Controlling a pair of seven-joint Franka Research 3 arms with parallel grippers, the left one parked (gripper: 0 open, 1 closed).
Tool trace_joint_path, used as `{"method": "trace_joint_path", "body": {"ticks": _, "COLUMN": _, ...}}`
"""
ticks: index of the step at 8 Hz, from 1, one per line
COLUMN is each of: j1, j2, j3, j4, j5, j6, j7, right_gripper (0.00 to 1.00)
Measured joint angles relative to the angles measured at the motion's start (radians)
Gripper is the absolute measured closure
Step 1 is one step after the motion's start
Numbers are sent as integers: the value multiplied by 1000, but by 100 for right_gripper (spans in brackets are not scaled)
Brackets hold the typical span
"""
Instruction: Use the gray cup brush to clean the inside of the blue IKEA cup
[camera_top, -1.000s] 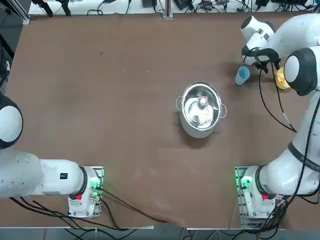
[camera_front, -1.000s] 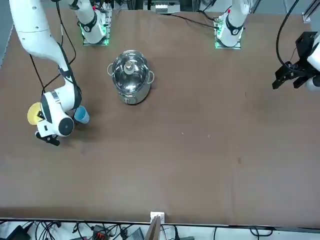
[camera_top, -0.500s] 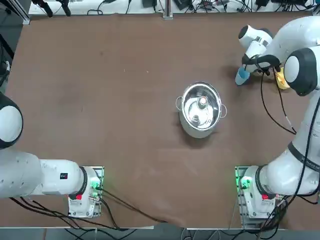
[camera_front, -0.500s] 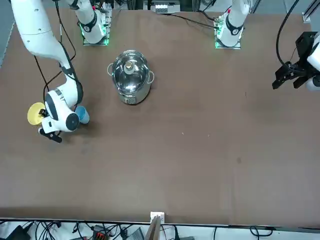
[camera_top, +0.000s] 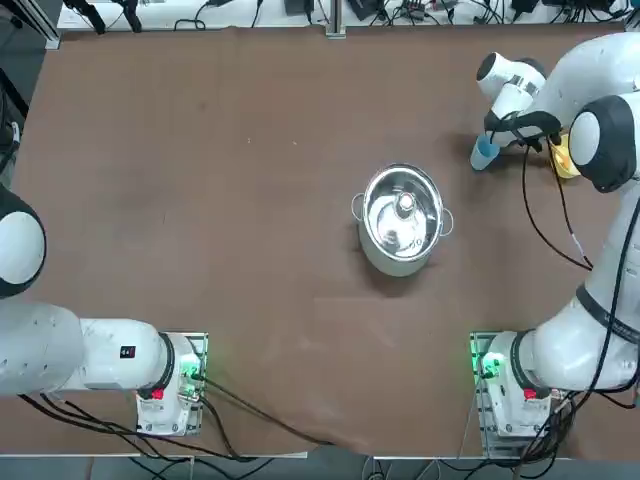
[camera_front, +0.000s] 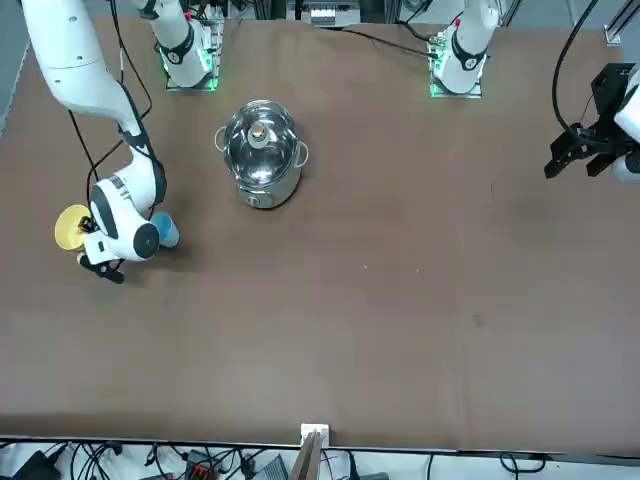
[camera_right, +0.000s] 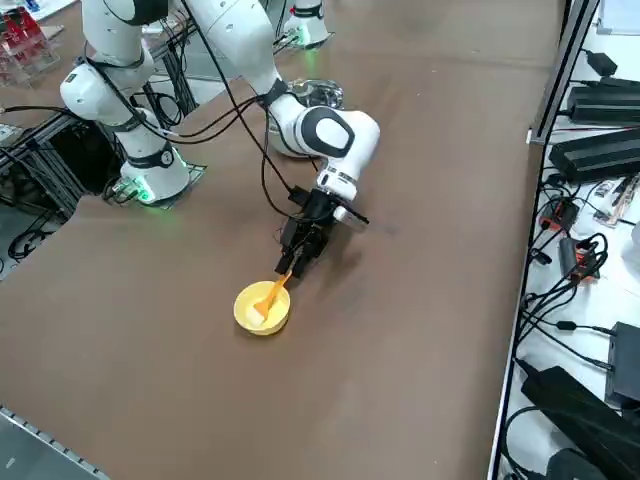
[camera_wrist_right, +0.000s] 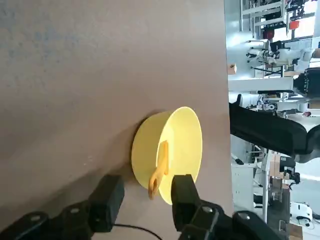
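The gray cup brush (camera_wrist_right: 159, 169) looks orange and lies slanted in a yellow bowl (camera_wrist_right: 176, 142), with its handle end sticking out over the rim. My right gripper (camera_wrist_right: 146, 197) is low at that rim and open, its two black fingers on either side of the handle end without touching it. From the right side, the gripper (camera_right: 297, 262) points down at the brush (camera_right: 271, 294) in the bowl (camera_right: 262, 310). The blue IKEA cup (camera_top: 484, 152) stands upright on the table just beside my right wrist, also seen from the front as the cup (camera_front: 166, 231).
A steel pot (camera_top: 402, 218) with its lid on stands mid-table, well away from the bowl (camera_top: 566, 160). The bowl sits close to the table's right edge; cables and black boxes (camera_right: 600, 150) lie beyond the far edge.
My right hand has turned and shifted a little beside the cup and come in toward the bowl's rim. Cup, bowl and pot have stayed put.
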Motion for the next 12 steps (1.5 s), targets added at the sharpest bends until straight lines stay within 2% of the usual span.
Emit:
{"method": "trace_joint_path", "body": {"ticks": 6, "j1": -3, "j2": 0, "j3": -1, "j4": -8, "j5": -30, "j6": 0, "j7": 26, "right_gripper": 45}}
{"method": "trace_joint_path", "body": {"ticks": 12, "j1": -5, "j2": 0, "j3": -3, "j4": -11, "j5": -33, "j6": 0, "j7": 30, "right_gripper": 59}}
